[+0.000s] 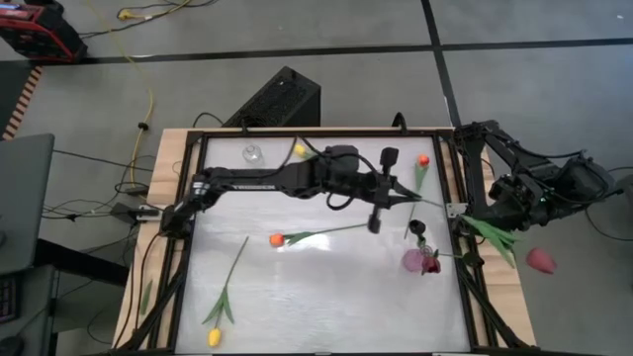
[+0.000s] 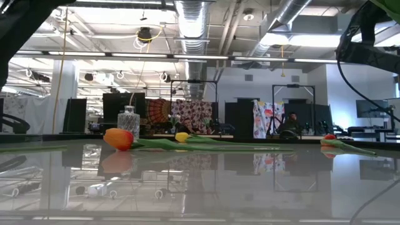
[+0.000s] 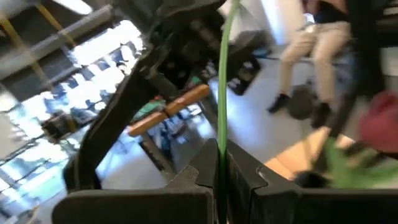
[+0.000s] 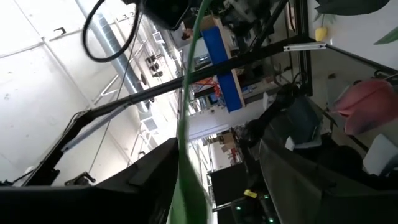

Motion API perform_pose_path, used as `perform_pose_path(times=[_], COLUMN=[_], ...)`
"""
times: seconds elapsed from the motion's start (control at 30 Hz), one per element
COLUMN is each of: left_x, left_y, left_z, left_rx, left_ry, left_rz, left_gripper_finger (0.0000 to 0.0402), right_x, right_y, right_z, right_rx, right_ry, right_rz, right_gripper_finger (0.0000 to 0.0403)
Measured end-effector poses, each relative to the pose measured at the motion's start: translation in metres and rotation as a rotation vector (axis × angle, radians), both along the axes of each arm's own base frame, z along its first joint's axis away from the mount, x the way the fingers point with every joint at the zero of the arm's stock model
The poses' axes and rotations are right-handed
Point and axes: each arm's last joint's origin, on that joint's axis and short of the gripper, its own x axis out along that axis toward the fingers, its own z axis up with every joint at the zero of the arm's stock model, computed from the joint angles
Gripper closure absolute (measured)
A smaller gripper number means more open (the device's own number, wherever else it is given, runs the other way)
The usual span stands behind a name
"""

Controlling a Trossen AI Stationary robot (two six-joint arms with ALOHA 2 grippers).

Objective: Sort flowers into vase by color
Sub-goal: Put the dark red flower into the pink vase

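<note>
The left hand (image 1: pixel 413 201) reaches across the bench (image 1: pixel 316 297), fingers pinching a green stem (image 3: pixel 222 93) whose pink head (image 1: pixel 541 260) hangs past the right edge. The right hand (image 4: pixel 217 180) is spread around that stem there. An orange tulip (image 1: pixel 277 239), a yellow tulip (image 1: pixel 214 336) and a maroon tulip in a vase (image 1: pixel 415 260) are on the bench.

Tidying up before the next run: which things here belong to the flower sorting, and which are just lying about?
Job: orange tulip; yellow tulip; glass vase; pink vase; pink tulip, stem in the left tool.
Lying about: black box; yellow cable.
</note>
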Motion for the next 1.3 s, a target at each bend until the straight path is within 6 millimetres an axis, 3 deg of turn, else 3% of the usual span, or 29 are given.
perform_pose_path(times=[0.17, 0.4, 0.63, 0.73, 0.83, 0.93, 1.3], left_x=[-0.022, -0.054, -0.098, -0.120, -0.135, -0.144, -0.152], left_y=[-0.004, -0.010, -0.001, 0.007, 0.015, 0.018, 0.012], left_z=[0.016, 0.032, 0.005, -0.010, -0.031, -0.050, -0.083], left_rx=[0.006, -0.026, -0.076, -0.124, -0.176, -0.213, -0.269], left_ry=[0.077, -0.050, -0.157, -0.231, -0.252, -0.245, -0.171], left_rz=[-0.145, -0.176, -0.111, -0.080, -0.060, -0.052, -0.070], left_gripper_finger=[0.0401, 0.0401, 0.0401, 0.0401, 0.0401, 0.0401, 0.0401], right_x=[0.000, 0.000, 0.000, -0.001, -0.001, 0.001, 0.009], right_y=[0.000, 0.001, 0.002, 0.004, 0.006, 0.006, -0.005], right_z=[0.000, -0.007, -0.018, -0.023, -0.031, -0.035, -0.027], right_rx=[-0.016, -0.120, -0.296, -0.459, -0.811, -1.003, -1.725], right_ry=[-0.003, -0.029, -0.073, -0.125, -0.223, -0.243, -0.327], right_rz=[-0.003, -0.007, 0.002, 0.081, 0.109, 0.005, -0.088], right_gripper_finger=[0.0153, 0.0152, 0.0152, 0.0152, 0.0152, 0.0152, 0.0153])
